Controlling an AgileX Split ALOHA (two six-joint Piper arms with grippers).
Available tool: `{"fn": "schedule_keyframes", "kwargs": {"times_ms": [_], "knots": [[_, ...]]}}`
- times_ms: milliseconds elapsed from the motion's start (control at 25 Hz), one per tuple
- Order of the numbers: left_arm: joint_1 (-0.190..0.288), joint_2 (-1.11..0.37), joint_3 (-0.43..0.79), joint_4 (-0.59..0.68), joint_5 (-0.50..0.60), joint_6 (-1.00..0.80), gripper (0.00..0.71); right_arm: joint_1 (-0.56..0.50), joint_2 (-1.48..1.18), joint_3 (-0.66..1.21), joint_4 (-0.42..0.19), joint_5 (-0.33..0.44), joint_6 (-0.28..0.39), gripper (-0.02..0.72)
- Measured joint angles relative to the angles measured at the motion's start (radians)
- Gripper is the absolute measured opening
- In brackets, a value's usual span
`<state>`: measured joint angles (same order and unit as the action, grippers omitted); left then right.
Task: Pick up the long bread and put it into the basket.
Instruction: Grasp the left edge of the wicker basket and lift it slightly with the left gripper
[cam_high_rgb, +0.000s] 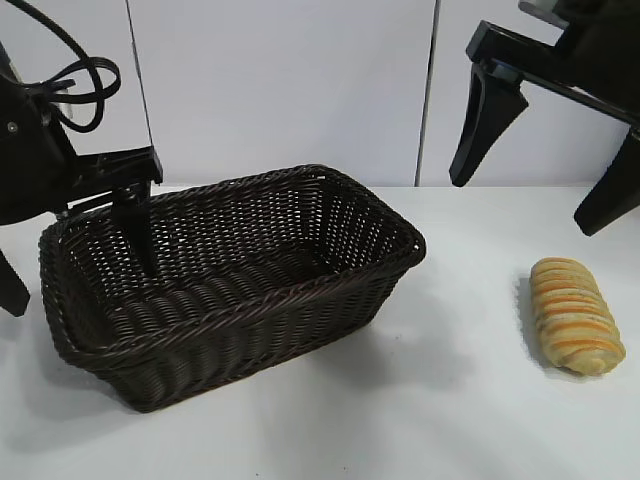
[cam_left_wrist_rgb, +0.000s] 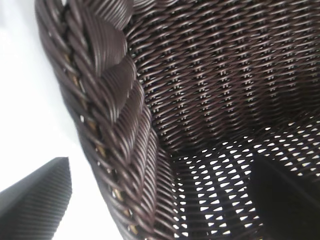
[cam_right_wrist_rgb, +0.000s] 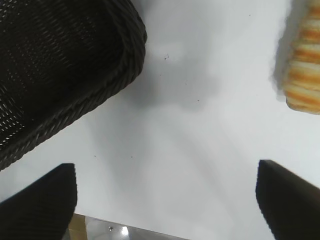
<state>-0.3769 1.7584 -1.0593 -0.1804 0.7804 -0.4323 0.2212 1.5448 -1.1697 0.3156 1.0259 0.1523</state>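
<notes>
Lying on the white table (cam_high_rgb: 470, 420) at the right, well apart from the basket (cam_high_rgb: 300, 300): the bread (cam_high_rgb: 576, 314), long axis running roughly away from the camera, ridged stripes crosswise; nothing touching it. Hanging high above and slightly behind it: the right gripper (cam_high_rgb: 545, 165), fingers spread wide, nothing held; same wide spread in the right wrist view (cam_right_wrist_rgb: 165, 197), with bare table between the fingers, the bread (cam_right_wrist_rgb: 302, 70) off at one edge and a basket corner (cam_right_wrist_rgb: 75, 75) at the other. Sitting at the basket's left end: the left gripper (cam_high_rgb: 75, 255), one finger dipped inside against the wall, the other outside over the table, so straddling the braided rim (cam_left_wrist_rgb: 107, 125); open, gripping nothing that can be made out, though contact with the wicker cannot be ruled out. Judging by looks only: a light loaf, probably soft or at most semi-firm, with a ridged crust offering decent friction; likely to dent or roll under a hard or off-centre squeeze. Best taken across the short width at mid-length, fingers closing on the two long flanks, pressure gentle; ends to be avoided, since tapered and apt to slip out. Needing first a descent and a shift of the right gripper to centre over the loaf; transfer leftward into the basket not yet begun.
</notes>
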Motion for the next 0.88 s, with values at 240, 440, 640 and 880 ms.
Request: {"fn": "schedule_keyframes", "kwargs": {"times_ms": [240, 440, 640, 880], "knots": [[0.0, 0.026, 0.0, -0.009, -0.021, 0.0, 0.663, 0.0, 0.0, 0.0, -0.001, 0.006, 0.0, 0.695], [0.0, 0.027, 0.0, -0.01, -0.026, 0.0, 0.485, 0.0, 0.0, 0.0, -0.002, 0.007, 0.0, 0.695], [0.0, 0.027, 0.0, -0.009, -0.026, -0.011, 0.264, 0.0, 0.0, 0.0, -0.002, 0.011, 0.0, 0.695], [0.001, 0.027, 0.0, -0.022, -0.062, -0.041, 0.113, 0.0, 0.0, 0.0, -0.002, 0.024, 0.0, 0.695]]}}
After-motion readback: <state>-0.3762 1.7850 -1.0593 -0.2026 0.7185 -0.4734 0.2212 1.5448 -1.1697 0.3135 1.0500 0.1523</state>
